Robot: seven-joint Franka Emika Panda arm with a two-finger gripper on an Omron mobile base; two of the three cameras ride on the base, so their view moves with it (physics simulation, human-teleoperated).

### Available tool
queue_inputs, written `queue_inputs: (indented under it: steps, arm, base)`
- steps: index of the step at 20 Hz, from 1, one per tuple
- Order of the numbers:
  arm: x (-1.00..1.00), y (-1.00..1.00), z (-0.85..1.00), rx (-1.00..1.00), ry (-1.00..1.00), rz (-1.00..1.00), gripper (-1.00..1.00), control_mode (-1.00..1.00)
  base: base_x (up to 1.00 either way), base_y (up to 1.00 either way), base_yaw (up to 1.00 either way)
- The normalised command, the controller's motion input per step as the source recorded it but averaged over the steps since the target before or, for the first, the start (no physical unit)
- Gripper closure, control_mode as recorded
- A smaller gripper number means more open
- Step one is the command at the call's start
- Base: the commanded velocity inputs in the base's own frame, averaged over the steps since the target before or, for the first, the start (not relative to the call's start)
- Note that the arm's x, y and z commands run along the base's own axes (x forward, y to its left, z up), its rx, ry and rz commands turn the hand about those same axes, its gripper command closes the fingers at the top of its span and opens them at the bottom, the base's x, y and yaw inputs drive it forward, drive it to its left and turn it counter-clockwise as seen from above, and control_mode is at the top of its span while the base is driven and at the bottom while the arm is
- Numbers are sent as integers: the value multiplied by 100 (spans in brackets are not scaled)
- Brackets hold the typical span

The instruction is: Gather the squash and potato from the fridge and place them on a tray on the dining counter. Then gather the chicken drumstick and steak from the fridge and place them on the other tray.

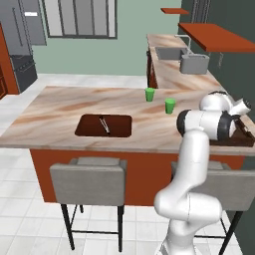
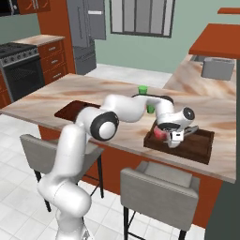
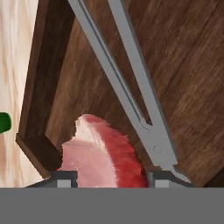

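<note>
Steak (image 3: 103, 155) lies down in the right-hand tray (image 2: 199, 145) on the dining counter (image 2: 93, 93), between the gripper (image 2: 176, 136) tips at six o'clock in the hand view, with tongs (image 3: 127, 92) beside it running up toward twelve o'clock. The jaws stand parted around the meat, looking released rather than clamped, so this delivery seems nearly done. The left tray (image 1: 89, 124), at nine o'clock from the arm, shows only a utensil; squash, potato and drumstick I cannot place.

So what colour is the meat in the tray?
The steak is salmon pink with a deeper red edge; the hand view shows it best.
</note>
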Motion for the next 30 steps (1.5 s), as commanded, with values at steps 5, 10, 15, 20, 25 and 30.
queue_inputs:
  steps: [5, 10, 15, 20, 25, 30]
  arm:
    - [-46, -1, 2, 4, -16, 5, -100, -100]
    - [-91, 12, 39, 0, -15, 0, -100, -100]
    - [-49, 89, 51, -4, -28, 1, -100, -100]
    - [-44, 98, 52, -18, -4, 0, -100, -100]
    - [-79, 79, 53, -27, 10, 0, -100, -100]
    - [-83, 78, 61, -38, 15, 0, -100, -100]
  base:
    - [0, 0, 0]
    - [0, 0, 0]
    - [0, 0, 0]
    - [0, 0, 0]
    - [0, 0, 0]
    - [0, 0, 0]
